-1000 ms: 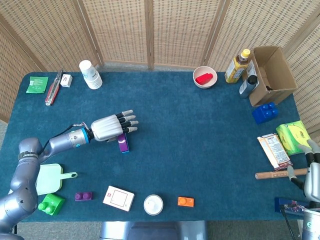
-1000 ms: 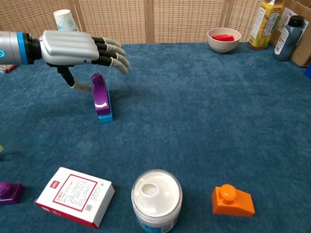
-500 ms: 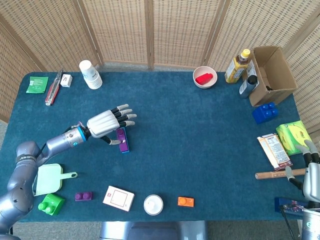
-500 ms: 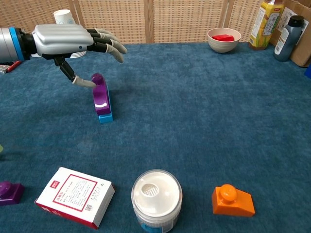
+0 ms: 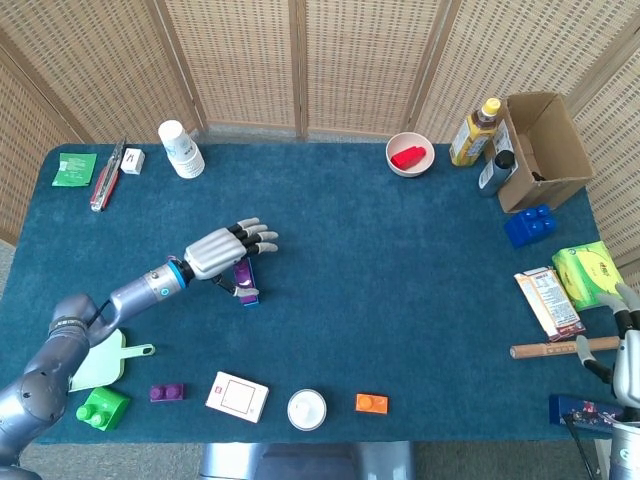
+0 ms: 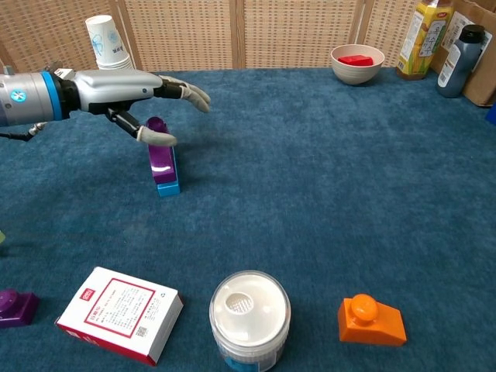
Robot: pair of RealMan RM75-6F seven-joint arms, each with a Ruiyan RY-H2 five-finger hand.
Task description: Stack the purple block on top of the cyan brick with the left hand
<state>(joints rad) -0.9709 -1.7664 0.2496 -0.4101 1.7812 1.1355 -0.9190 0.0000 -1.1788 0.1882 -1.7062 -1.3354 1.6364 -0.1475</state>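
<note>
The purple block (image 6: pixel 161 151) sits flat on top of the cyan brick (image 6: pixel 168 187), left of the table's middle. In the head view, the purple block (image 5: pixel 243 274) hides most of the cyan brick (image 5: pixel 248 298). My left hand (image 6: pixel 128 89) hovers just above and left of the block, palm flat, fingers spread and holding nothing. Its thumb tip (image 6: pixel 159 139) lies close in front of the block's top; contact is unclear. The left hand (image 5: pixel 223 249) reaches in from the left. My right hand (image 5: pixel 626 345) shows partly at the right edge, fingers apart, empty.
Along the near edge lie a white box (image 6: pixel 120 312), a white jar (image 6: pixel 249 310), an orange block (image 6: pixel 370 319) and a small purple brick (image 5: pixel 166 392). A paper cup (image 5: pixel 181 148) stands at the back left, a bowl (image 5: pixel 410 154), bottles and a cardboard box (image 5: pixel 545 150) at the back right.
My left hand has turned flatter, its thumb swinging across the block's top. The purple block and the cyan brick have not moved.
</note>
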